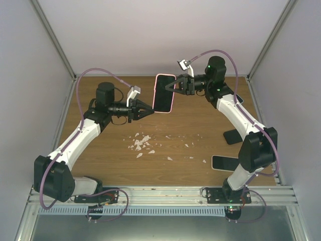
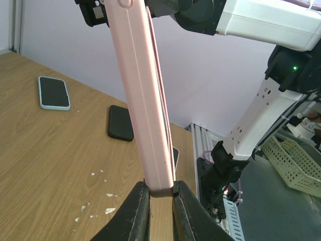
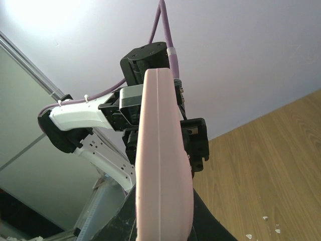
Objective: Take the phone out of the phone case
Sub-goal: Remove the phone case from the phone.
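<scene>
A phone with a dark screen sits inside a pink phone case and hangs in the air above the back of the table, standing on its short edge. My left gripper is shut on its lower left end. In the left wrist view the pink phone case rises from between the black fingers of my left gripper. My right gripper is shut on the upper right side. In the right wrist view the phone case fills the middle and hides most of my left gripper.
White crumbs lie scattered on the wooden table. Right of them are a black phone and a light-cased phone. The left wrist view shows another light-cased phone and a green basket off the table.
</scene>
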